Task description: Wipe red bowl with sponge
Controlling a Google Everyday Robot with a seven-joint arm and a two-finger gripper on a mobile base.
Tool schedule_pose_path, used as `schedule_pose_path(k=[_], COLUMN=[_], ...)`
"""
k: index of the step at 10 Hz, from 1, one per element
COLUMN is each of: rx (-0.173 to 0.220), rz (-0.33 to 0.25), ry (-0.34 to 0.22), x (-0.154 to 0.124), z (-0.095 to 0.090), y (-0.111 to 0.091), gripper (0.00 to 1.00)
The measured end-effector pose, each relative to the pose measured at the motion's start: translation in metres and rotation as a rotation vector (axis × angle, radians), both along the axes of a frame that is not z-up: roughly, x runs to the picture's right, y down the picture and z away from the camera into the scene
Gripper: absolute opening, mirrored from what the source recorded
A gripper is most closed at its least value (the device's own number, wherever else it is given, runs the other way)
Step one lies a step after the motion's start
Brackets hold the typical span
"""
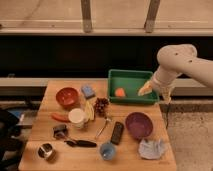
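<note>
The red bowl sits at the back left of the wooden table. The light-blue sponge lies just to its right, almost touching it. My gripper hangs at the end of the white arm over the right end of the green tray, far to the right of both. It looks open and nothing shows between its pale fingers.
An orange lump lies in the tray. The table also carries a purple bowl, a grey cloth, a blue cup, a white cup, a banana, grapes, a black remote and small tins.
</note>
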State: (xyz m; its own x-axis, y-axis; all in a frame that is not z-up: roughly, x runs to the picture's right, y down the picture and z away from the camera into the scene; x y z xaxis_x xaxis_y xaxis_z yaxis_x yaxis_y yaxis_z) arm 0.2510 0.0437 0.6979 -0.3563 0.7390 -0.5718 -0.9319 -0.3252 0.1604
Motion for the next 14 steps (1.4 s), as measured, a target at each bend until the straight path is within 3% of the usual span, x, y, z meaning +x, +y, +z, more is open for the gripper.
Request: schedule_pose_path(k=[12,14], rx=[0.010,0.017], rz=[0.010,-0.012], ry=[-0.004,-0.005], x=[-0.0007,-0.0017], z=[-0.0015,0.0029], y=[-0.0019,-0.0084], gripper=[0.80,0.80])
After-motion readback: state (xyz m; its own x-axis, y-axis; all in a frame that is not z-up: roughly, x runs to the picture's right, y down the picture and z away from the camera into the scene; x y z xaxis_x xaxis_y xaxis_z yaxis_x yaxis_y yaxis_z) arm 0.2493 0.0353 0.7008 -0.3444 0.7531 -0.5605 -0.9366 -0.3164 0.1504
